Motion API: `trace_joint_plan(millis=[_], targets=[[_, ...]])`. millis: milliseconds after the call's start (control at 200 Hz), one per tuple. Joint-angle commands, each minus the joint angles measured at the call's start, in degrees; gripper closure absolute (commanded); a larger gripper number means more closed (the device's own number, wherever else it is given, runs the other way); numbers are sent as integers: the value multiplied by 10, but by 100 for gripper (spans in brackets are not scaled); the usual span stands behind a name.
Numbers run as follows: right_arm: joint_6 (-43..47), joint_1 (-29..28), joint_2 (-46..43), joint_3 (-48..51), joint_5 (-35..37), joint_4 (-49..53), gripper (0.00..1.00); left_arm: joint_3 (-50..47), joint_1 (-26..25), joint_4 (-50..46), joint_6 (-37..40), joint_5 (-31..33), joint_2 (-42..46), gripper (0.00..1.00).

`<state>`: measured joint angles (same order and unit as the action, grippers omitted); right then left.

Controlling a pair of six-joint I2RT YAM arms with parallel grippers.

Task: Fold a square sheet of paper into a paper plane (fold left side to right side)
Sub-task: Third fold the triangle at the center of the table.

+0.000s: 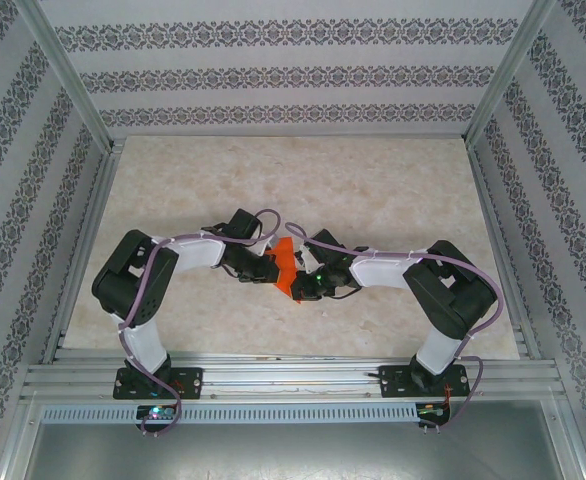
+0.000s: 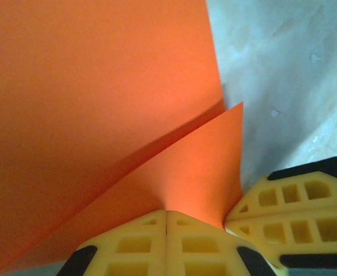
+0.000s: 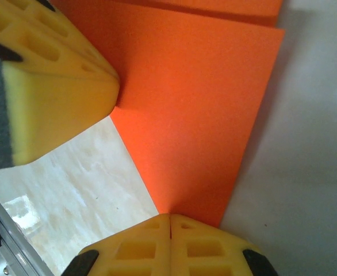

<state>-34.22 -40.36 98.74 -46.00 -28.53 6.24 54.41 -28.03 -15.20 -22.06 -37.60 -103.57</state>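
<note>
Your left gripper (image 2: 166,214) and right gripper (image 3: 169,217) both pinch the creased orange square sheet of paper (image 1: 284,262) over the table (image 1: 373,190). Likely mid-fold; next, align edges, then press the crease.

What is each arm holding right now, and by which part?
Both hold the folded orange paper. The left gripper pinches the edge of its lower flap; the right gripper pinches that flap's corner alongside.

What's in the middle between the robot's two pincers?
The orange sheet of paper, as the top view shows. The left pincer and the right pincer are each shut on it.
</note>
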Motion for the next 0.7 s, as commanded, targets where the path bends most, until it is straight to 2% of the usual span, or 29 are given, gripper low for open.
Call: trace_joint_plan(millis=[0, 365, 699], targets=[[-4, 0, 13, 12, 32, 45, 100, 11, 0, -20, 19, 26, -14, 98], [-16, 3, -30, -7, -4, 15, 100, 7, 0, -28, 22, 41, -21, 100], [-19, 0, 2, -34, -17, -11, 100, 4, 0, -24, 18, 38, -19, 100]])
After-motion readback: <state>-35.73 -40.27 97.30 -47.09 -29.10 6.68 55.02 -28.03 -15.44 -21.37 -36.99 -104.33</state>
